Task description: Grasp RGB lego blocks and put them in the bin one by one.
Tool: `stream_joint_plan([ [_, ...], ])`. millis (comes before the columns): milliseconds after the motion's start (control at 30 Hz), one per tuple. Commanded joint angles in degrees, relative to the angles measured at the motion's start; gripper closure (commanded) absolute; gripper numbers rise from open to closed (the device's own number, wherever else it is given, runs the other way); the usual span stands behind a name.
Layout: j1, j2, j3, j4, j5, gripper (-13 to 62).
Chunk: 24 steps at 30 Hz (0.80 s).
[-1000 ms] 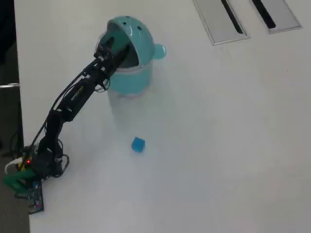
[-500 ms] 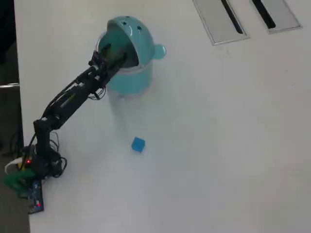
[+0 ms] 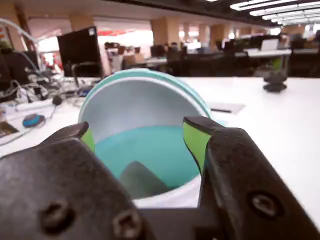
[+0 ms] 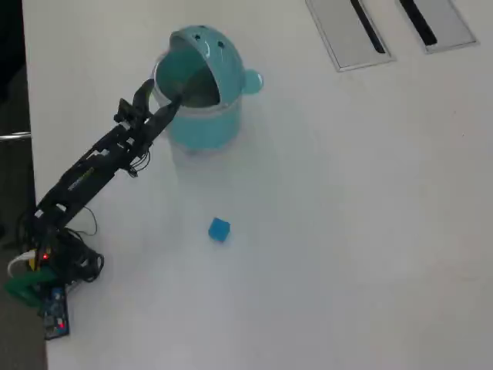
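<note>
We see our gripper spread apart over the bin, the blue block at its six o'clock.

Arm extended, jaws parted

In the overhead view the arm runs from its base at 7 o'clock toward 1 o'clock, links nearly in line, with the gripper at the far end. In the wrist view the gripper fills the lower frame: two dark jaws with yellow-green inner pads stand well apart, a clear gap between them, nothing held between the pads.
</note>
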Motion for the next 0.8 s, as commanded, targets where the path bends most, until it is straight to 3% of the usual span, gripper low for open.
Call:
stream_joint_plan([
  [0,0.79,5.54,0.53,-2.81,0.62,17.2],
  [467,16.44,20.92,24.26,-2.81,4.31,17.1],
  [767,28.48,23.03,27.86,5.36,4.22,17.0],
])
